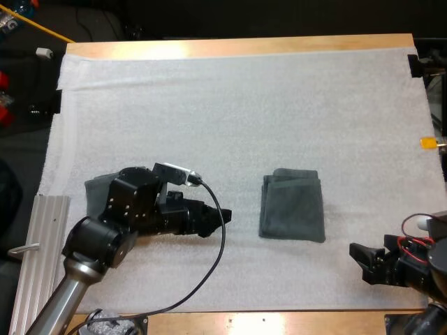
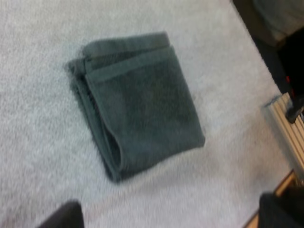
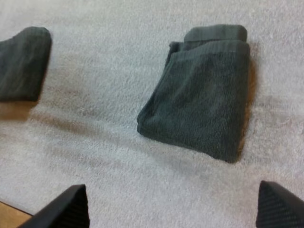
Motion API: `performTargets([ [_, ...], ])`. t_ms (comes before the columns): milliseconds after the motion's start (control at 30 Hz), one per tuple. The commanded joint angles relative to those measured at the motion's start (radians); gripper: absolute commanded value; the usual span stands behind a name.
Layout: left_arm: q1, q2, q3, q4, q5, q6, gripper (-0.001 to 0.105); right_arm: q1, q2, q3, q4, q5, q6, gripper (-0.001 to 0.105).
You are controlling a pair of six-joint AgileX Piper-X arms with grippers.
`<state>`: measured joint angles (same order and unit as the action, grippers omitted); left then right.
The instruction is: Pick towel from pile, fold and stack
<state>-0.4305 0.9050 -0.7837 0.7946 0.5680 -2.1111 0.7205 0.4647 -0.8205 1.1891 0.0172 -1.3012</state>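
Note:
A folded dark grey-green towel [image 1: 292, 206] lies flat on the white mat, right of centre. My left gripper [image 1: 213, 222] hovers high just left of it. Its fingers stand wide apart and hold nothing, with the folded towel [image 2: 137, 104] ahead of them. A second dark grey-green towel [image 1: 96, 192] lies at the mat's left, mostly hidden under my left arm. My right gripper [image 1: 363, 259] sits near the mat's front right. It is open and empty, with the folded towel [image 3: 204, 95] a short way beyond its fingertips [image 3: 64, 209].
A ribbed metal rail [image 1: 38, 258] lies off the mat's front left edge. The table's wooden front edge [image 1: 279, 322] runs close below my right gripper. A dark shape [image 3: 21, 64] beside the folded towel may be cloth or my other gripper. Open mat stretches behind the towels.

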Motion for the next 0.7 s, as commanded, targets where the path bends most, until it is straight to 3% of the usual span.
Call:
performTargets([
  [0,-0.005,0.021,-0.002,-0.025,0.014,0.006,0.071,0.004,-0.006,-0.002,0.006,-0.006,-0.004,0.070],
  [200,-0.015,0.124,-0.002,-0.103,0.062,-0.023,0.071,0.004,-0.006,-0.002,0.006,-0.006,-0.004,0.070],
  [467,-0.132,0.283,-0.002,-0.268,-0.030,-0.081,0.071,0.004,-0.006,-0.002,0.006,-0.006,-0.004,0.070],
  [667,-0.145,0.425,-0.002,-0.365,-0.056,-0.113,0.071,0.004,-0.006,-0.002,0.006,-0.006,-0.004,0.070],
])
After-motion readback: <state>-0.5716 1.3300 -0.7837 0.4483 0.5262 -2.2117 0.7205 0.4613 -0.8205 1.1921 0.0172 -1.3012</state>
